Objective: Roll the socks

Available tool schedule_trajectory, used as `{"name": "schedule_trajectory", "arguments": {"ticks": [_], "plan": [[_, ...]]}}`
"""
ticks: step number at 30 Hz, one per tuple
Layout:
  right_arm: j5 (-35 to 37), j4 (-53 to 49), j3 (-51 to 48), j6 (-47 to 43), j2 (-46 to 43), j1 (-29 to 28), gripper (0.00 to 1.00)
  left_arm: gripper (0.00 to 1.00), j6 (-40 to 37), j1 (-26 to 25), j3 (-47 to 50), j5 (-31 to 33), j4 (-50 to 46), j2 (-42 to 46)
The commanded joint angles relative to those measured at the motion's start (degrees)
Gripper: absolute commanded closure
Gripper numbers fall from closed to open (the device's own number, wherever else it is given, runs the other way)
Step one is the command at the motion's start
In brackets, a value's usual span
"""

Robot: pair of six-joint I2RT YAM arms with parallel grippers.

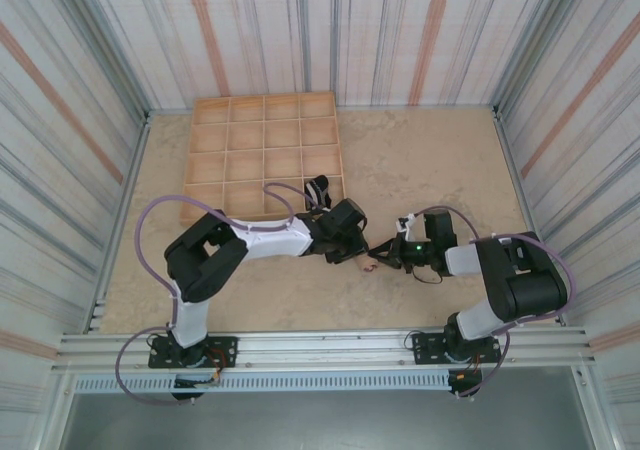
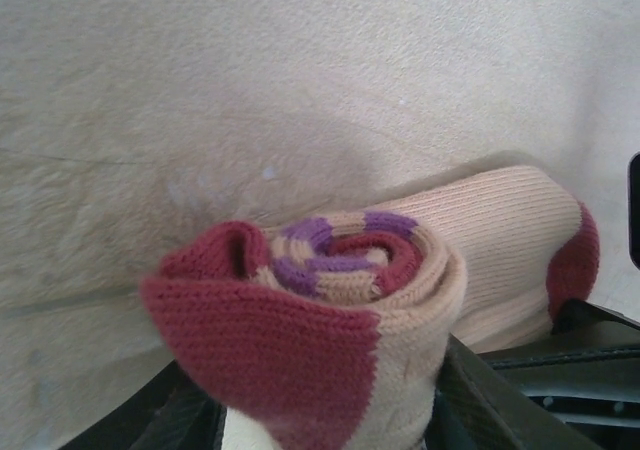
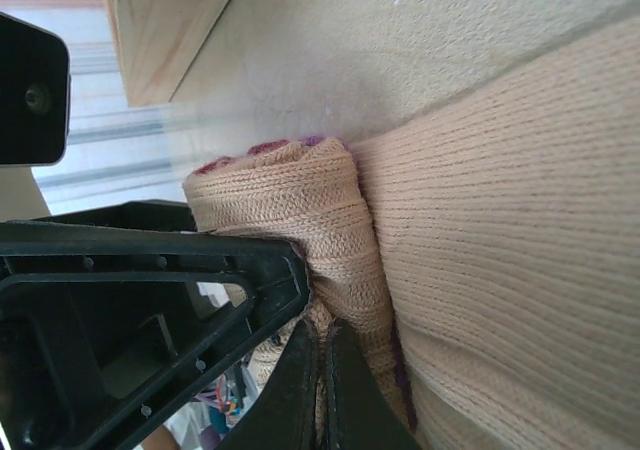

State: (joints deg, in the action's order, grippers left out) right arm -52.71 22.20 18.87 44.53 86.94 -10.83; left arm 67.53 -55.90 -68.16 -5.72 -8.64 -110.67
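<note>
Pale wood forms the shallow tray of square compartments (image 1: 264, 97) at the far side of the beige worktop (image 1: 430, 160); the left arm hides part of its near edge. The beige knitted sock with dark red cuff and purple stripes (image 2: 400, 300) lies between the arms, its cuff end rolled into a spiral. The left claw (image 2: 320, 410) is closing on the roll. The right claw (image 3: 322, 370), clenched, presses against the sock.

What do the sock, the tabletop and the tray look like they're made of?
Sock: soft knitted fabric, matte. The ribbed stitch rows are plain to see, and it bends into a tight roll.
Tabletop: pale beige and matte with faint mottling. It could be stone-look laminate or a coated board, I cannot tell which.
Tray: probably light, unvarnished wood, with thin slats forming a grid.
</note>
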Motion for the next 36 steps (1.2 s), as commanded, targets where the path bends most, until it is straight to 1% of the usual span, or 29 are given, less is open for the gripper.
{"name": "schedule_trajectory", "arguments": {"ticks": [1, 3, 4, 5, 7, 10, 14, 15, 17, 19, 20, 25, 30, 34, 36], "plan": [[3.93, -6.27, -0.63, -1.22, 1.11, 0.44, 1.0, 0.5, 0.97, -0.26, -0.77, -0.35, -2.53, -2.3], [4.19, -6.32, -0.62, -1.15, 0.81, 0.46, 1.0, 0.52, 1.49, -0.26, -0.96, 0.22, -3.58, -2.68], [4.23, -6.41, -0.67, -1.17, 0.7, 0.43, 1.0, 0.55, 1.72, -0.26, -1.16, 0.72, -4.59, -2.84], [4.22, -6.47, -0.68, -1.24, 0.35, 0.5, 0.97, 0.61, 1.57, -0.26, -1.27, 0.97, -4.93, -2.95], [4.2, -7.03, -0.67, -1.36, -0.55, 0.45, 0.87, 0.7, 1.34, -0.18, -1.74, 1.21, -5.97, -3.14], [3.85, -8.36, -0.15, -2.15, -3.19, 0.31, 0.76, 0.88, 0.63, 0.29, -2.78, 0.91, -8.48, -3.45], [5.52, -15.02, 2.44, -5.34, -10.08, -1.43, 0.61, 1.0, -0.26, 1.55, -2.93, 0.59, -11.64, -2.35], [6.73, -17.38, 3.37, -6.61, -11.96, -2.46, 0.57, 1.0, -0.58, 1.82, -2.86, 0.67, -12.64, -1.98], [11.14, -23.02, 5.59, -9.63, -16.09, -5.56, 0.44, 1.0, -1.44, 2.38, -2.57, 1.2, -14.67, -0.79], [16.02, -27.1, 7.61, -12.17, -19.13, -9.38, 0.36, 1.0, -1.87, 2.63, -1.93, 2.18, -16.4, 0.63], [18.54, -28.48, 8.45, -13.06, -20.36, -11.3, 0.34, 1.0, -2.17, 2.64, -1.63, 2.63, -17.36, 1.47], [29.94, -29.93, 9.59, -15.32, -24.18, -20.25, 0.31, 1.0, -1.72, 2.65, 1.9, 4.12, -20.33, 5.8], [44.72, -30.71, 10.81, -18.62, -24.42, -32.13, 0.3, 1.0, 0.81, 2.65, 6.76, 4.71, -19.79, 9.86], [56.54, -27.5, 10.15, -20.01, -23.77, -42.06, 0.32, 1.0, 2.25, 2.54, 7.88, 3.82, -19.65, 10.75], [60.58, -25.1, 9.26, -20.51, -23.31, -45.52, 0.34, 1.0, 2.59, 2.31, 7.82, 3.45, -19.61, 10.51]]}}
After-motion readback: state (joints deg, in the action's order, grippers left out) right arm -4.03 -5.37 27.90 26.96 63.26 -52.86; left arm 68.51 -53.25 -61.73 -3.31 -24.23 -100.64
